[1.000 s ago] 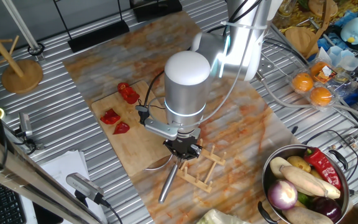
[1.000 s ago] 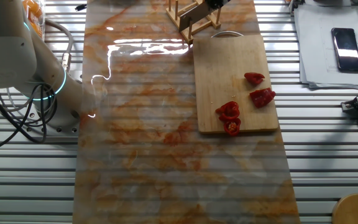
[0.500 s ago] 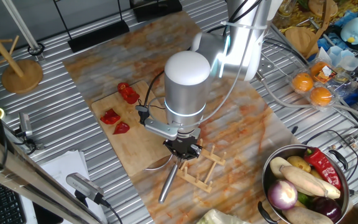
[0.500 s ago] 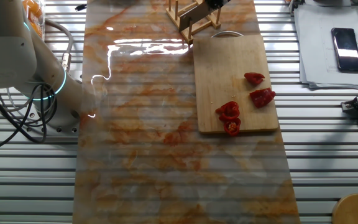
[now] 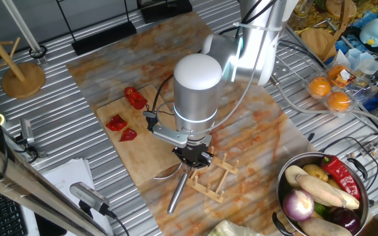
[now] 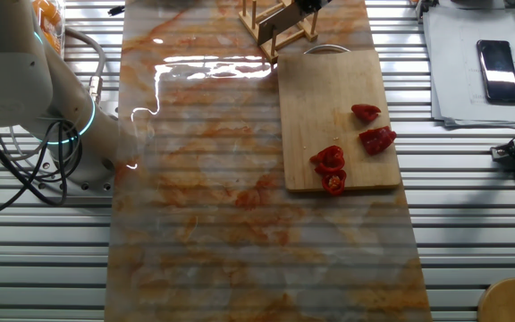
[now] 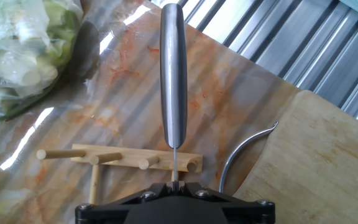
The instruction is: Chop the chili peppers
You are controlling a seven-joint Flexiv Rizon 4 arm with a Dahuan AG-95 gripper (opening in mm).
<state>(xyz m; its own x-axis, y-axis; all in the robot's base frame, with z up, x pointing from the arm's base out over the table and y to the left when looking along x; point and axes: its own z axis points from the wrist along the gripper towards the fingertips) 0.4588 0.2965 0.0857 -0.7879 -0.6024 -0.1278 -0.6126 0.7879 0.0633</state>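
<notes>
on the cutting board [image 6: 329, 98] the chili peppers [image 6: 332, 170] lay in red chunks, well apart from the gripper [image 5: 193, 157]. the gripper was clamped on the knife [image 7: 173, 74] at the wooden rack [image 7: 123, 158], on the marbled worktop [image 6: 204, 179].

The silver-white cylindrical robot arm [image 5: 197, 92] has smooth, rounded joint housings, with a glowing teal light ring [image 5: 239, 47] at one joint. Thin black cables [image 5: 161, 98] run alongside its lower segment down to a small black two-finger gripper [image 5: 194, 157]. From the hand view, the gripper's black body carries small silver screws [image 7: 146, 195].
</notes>
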